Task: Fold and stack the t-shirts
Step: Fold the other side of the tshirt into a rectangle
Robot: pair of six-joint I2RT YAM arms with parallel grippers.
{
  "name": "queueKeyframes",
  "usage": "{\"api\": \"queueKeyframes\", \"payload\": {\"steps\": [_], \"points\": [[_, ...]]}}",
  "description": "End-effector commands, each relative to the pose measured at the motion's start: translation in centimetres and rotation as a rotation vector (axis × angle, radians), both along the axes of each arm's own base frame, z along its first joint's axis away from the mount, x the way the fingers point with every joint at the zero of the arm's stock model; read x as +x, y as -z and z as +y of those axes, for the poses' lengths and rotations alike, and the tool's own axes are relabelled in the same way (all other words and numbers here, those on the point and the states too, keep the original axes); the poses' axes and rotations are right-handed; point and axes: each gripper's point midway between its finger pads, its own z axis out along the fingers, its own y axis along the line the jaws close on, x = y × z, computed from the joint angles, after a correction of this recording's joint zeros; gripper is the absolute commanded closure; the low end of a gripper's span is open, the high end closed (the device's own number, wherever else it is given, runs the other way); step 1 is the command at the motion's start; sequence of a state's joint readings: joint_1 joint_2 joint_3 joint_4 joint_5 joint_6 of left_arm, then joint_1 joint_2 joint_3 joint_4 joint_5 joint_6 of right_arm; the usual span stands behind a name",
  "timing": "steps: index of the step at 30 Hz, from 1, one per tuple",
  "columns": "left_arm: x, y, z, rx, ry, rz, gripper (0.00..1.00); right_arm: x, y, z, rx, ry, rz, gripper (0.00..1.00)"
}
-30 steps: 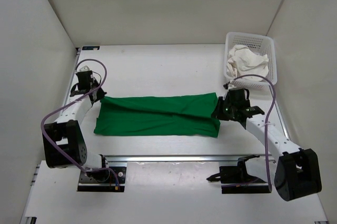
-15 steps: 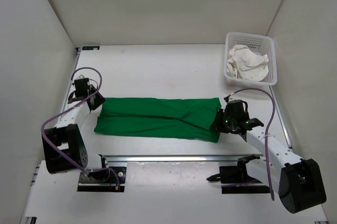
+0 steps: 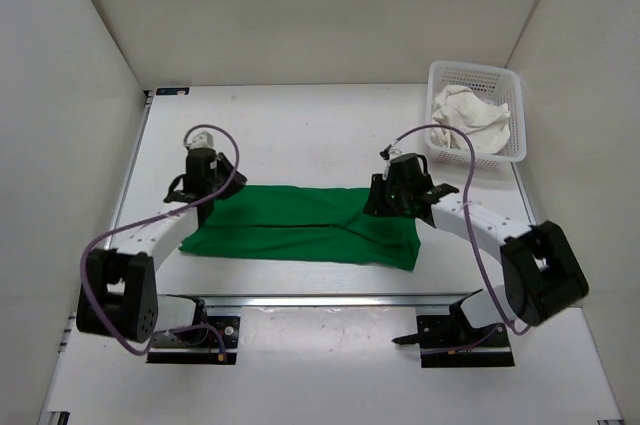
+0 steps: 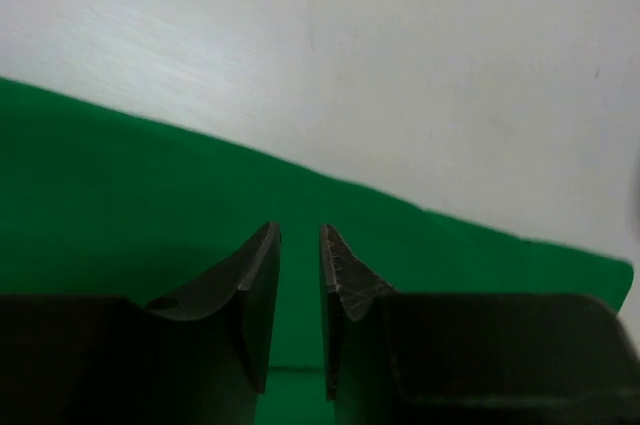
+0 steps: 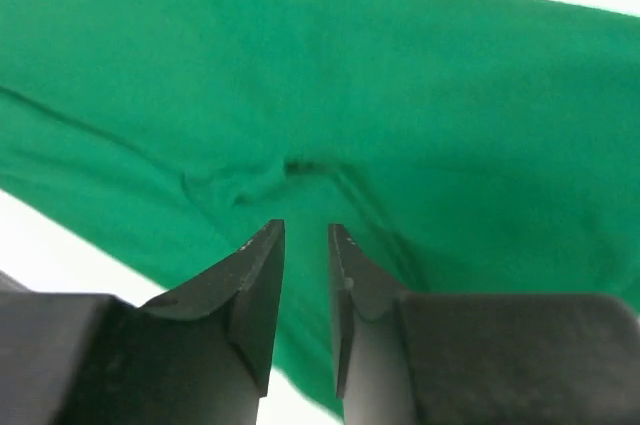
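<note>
Big white desk (image 3: 300, 125), walled on three sides. The green t-shirt (image 3: 290, 225) lies flat on it as a long folded band at the middle-front. Its long axis runs left-right, parallel to the desk's near edge, and the right end is a bit deeper than the left, with a diagonal crease right of centre. The white mesh basket (image 3: 478, 73) is at the far right corner, well apart from the green one. The off-white t-shirt (image 3: 465, 117) is bunched inside it, not folded. The left pincer (image 3: 233, 168) points down over the band's left end near its far edge. In the left wrist view its tips (image 4: 300, 235) sit above green cloth (image 4: 110, 195), with bare desk just beyond. Its fingers are drawn almost together with a thin slit, and nothing is seen gripped. The right pincer (image 3: 385, 203) is over the right part of the band. In the right wrist view its tips (image 5: 306, 235) are just short of a small pucker in the cloth (image 5: 470, 105). It has the same near-together fingers and nothing visibly between them.
</note>
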State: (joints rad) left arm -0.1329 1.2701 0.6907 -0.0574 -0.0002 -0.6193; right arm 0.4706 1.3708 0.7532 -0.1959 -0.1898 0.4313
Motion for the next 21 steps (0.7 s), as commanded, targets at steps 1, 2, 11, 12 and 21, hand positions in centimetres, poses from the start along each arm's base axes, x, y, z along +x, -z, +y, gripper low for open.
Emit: {"api": "queueKeyframes", "payload": {"steps": [1,2,11,12,21], "points": [[-0.9,1.9,-5.0,-0.099,0.127,0.030,0.68,3.2,-1.7,1.8,0.008,-0.031,-0.080,0.76],[-1.1,2.6,-5.5,-0.102,0.142,0.056,0.68,3.6,-2.0,2.1,-0.004,-0.026,-0.077,0.80],[-1.6,4.9,-6.3,-0.193,0.145,0.094,0.70,3.1,0.4,3.2,0.004,-0.136,-0.022,0.69],[-1.8,5.0,-6.5,-0.194,0.152,0.096,0.70,2.9,0.9,3.7,0.018,-0.160,-0.008,0.69],[-2.6,5.9,-7.2,-0.190,0.175,0.114,0.70,1.5,2.4,5.1,0.076,-0.208,0.041,0.58]]}}
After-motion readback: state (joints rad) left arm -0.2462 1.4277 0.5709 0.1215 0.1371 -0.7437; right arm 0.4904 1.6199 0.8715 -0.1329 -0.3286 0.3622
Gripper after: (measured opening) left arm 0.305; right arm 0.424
